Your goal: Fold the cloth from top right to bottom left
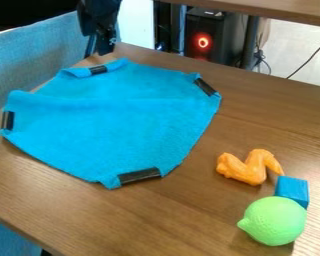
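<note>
One wooden table (136,220) bears the blue cloth (116,117), unfolded, below and rightward of the black gripper (100,48), wide or narrow I cannot tell; the cloth's top-right corner (206,87), likely next, lies farther right.

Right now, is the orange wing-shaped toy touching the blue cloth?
Apart. The camera view shows bare brown tabletop between the orange toy and the nearest edge of the blue cloth.
</note>
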